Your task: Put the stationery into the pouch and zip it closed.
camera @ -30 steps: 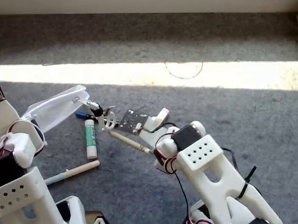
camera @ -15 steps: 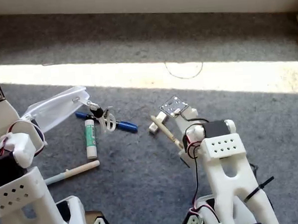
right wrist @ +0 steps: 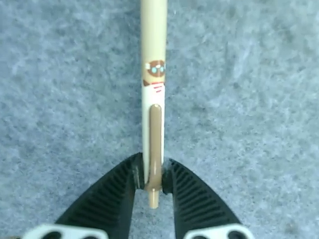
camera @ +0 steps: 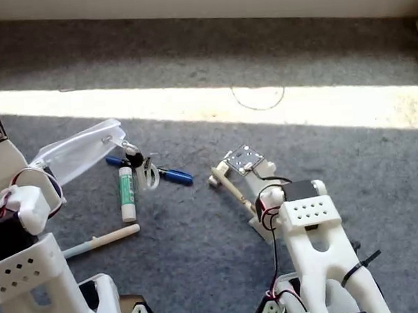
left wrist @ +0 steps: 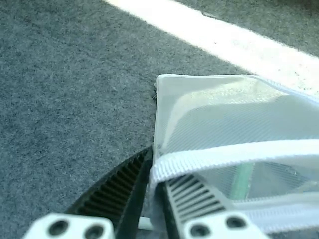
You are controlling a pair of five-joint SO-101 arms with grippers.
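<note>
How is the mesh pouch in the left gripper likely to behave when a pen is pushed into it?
The mesh pouch looks thin and see-through, so it is probably light and floppy. The left gripper pinches just one edge, so the rest would likely swing or buckle under a push. Its weave looks textured, so it probably will not slip free.

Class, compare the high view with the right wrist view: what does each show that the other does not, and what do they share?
High view: the pouch at the left arm, and on the carpet a glue stick, a blue pen and a loose cream pen.
Right wrist view: the right gripper, its ribbed black fingers shut on the clip end of the held pen, and a small picture on the barrel.
Shared: the held pen and the grey carpet.
</note>
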